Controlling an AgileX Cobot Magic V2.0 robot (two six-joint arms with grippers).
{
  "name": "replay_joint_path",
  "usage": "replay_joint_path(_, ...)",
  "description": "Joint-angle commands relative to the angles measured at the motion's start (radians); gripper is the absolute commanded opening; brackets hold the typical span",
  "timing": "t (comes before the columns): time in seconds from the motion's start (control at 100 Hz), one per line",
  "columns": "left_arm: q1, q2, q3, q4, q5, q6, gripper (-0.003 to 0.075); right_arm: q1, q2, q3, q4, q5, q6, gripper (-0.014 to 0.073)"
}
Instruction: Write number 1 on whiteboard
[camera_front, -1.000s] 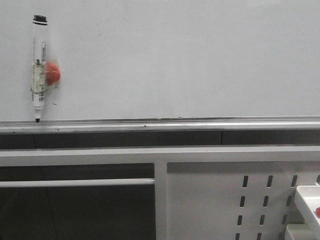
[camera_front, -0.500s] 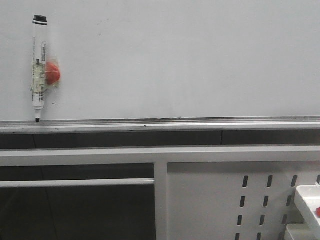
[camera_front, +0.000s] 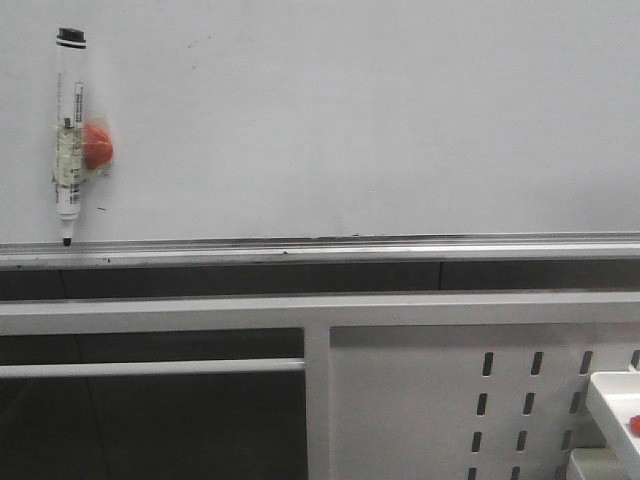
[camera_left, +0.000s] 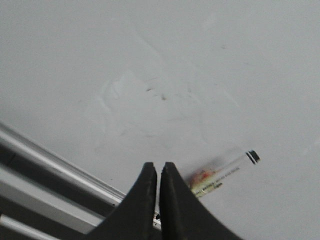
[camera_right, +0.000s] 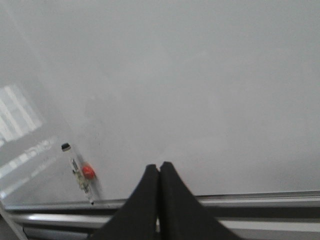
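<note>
The whiteboard (camera_front: 380, 120) fills the upper front view, with a silver rail (camera_front: 400, 247) along its lower edge. The number 1 is out of view; only faint specks mark the board. A marker (camera_front: 68, 140) with a black cap and tip hangs upright at the far left, taped to a red magnet (camera_front: 97, 146), its tip just above the rail. My left gripper (camera_left: 158, 167) is shut and holds nothing, with the marker (camera_left: 222, 172) just beyond it. My right gripper (camera_right: 159, 167) is shut and holds nothing, well to the side of the marker (camera_right: 79, 175). Neither gripper shows in the front view.
Below the rail runs a white frame bar (camera_front: 200, 312) with a vertical post (camera_front: 316, 400). A white perforated panel (camera_front: 520, 400) stands at the lower right. A white tray corner (camera_front: 612, 400) holding something red (camera_front: 634, 424) pokes in at the bottom right.
In the front view the marker now sits slightly further left and higher. The post and tray have also shifted a little, as if the view moved.
</note>
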Motion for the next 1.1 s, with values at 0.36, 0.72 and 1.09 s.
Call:
replay_joint_path(0.36, -0.102, 0.471, -0.350, 0.261, 0.233, 0.502, 0.0354, -0.001, 0.326, -0.321, -0.324, 0.163, -0.011, 0.0347)
replay_joint_path(0.72, -0.250, 0.737, -0.363, 0.562, 0.187, 0.514, 0.0290, -0.001, 0.493, -0.323, -0.324, 0.096, -0.011, 0.0371)
replay_joint_path(1.09, -0.258, 0.916, -0.421, 1.308, 0.376, -0.246, 0.0291, -0.001, 0.507, -0.323, -0.352, 0.104, -0.011, 0.0371)
